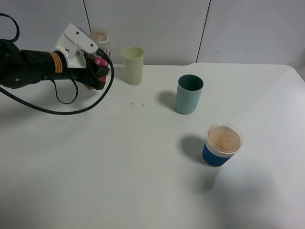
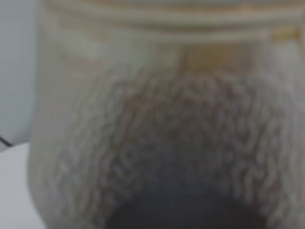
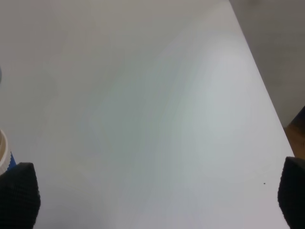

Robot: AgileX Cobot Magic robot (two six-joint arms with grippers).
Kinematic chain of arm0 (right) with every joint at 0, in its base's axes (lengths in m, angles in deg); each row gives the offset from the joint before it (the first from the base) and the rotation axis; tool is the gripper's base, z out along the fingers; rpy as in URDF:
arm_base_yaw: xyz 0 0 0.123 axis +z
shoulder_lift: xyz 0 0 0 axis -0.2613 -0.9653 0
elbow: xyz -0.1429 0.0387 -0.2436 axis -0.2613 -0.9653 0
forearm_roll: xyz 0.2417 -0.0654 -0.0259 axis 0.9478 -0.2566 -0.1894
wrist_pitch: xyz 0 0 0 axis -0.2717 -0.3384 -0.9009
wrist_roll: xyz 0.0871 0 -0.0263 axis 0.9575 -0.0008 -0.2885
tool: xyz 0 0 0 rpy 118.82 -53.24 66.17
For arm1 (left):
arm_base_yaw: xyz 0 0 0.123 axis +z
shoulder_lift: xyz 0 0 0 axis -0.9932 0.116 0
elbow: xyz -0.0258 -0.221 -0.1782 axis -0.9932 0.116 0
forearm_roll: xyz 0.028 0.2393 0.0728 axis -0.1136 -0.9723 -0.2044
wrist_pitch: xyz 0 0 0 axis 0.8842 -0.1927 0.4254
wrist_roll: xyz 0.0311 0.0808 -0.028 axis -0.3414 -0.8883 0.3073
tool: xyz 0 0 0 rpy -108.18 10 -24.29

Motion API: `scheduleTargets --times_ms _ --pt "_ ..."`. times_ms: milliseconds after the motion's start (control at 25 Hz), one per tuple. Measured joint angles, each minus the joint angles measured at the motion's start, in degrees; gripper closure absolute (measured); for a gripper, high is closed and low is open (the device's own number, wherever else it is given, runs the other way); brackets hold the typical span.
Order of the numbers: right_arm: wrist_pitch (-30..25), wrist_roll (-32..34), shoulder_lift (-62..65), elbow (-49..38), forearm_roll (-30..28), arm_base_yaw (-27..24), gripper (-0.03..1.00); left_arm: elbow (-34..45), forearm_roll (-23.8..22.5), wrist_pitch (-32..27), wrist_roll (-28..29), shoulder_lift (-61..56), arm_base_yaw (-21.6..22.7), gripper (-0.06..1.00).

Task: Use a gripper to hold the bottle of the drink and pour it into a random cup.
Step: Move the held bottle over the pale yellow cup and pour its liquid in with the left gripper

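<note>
My left gripper [image 1: 97, 71] reaches in from the left at the back left of the table. Its black fingers sit on both sides of the pink label of the bottle of the drink [image 1: 100, 37], which stands upright in its grip. The bottle's clear shoulder and open mouth rise behind the white bracket. In the left wrist view the bottle [image 2: 162, 119] is blurred and fills the frame, hiding the fingers. The pale yellow-green cup [image 1: 133, 65] stands upright just right of the bottle, apart from it. My right gripper [image 3: 157, 200] is open over bare table.
A teal tumbler [image 1: 188, 94] stands mid-table. A blue-and-white paper cup [image 1: 222, 144] holding brown drink stands nearer the front right, and its edge shows in the right wrist view [image 3: 4, 155]. Small drops [image 1: 137, 103] lie before the cup. The table's right edge [image 3: 267, 90] is close.
</note>
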Motion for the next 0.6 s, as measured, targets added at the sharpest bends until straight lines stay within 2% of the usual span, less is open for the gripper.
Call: scheduleTargets --times_ms 320,600 --pt "0.0 0.0 0.0 0.0 0.0 0.0 -0.03 -8.36 -3.49 -7.25 0.0 4.45 3.07 0.6" --pt "0.0 0.0 0.0 0.0 0.0 0.0 -0.03 -16.07 -7.25 -8.58 -0.01 9.19 4.28 0.6"
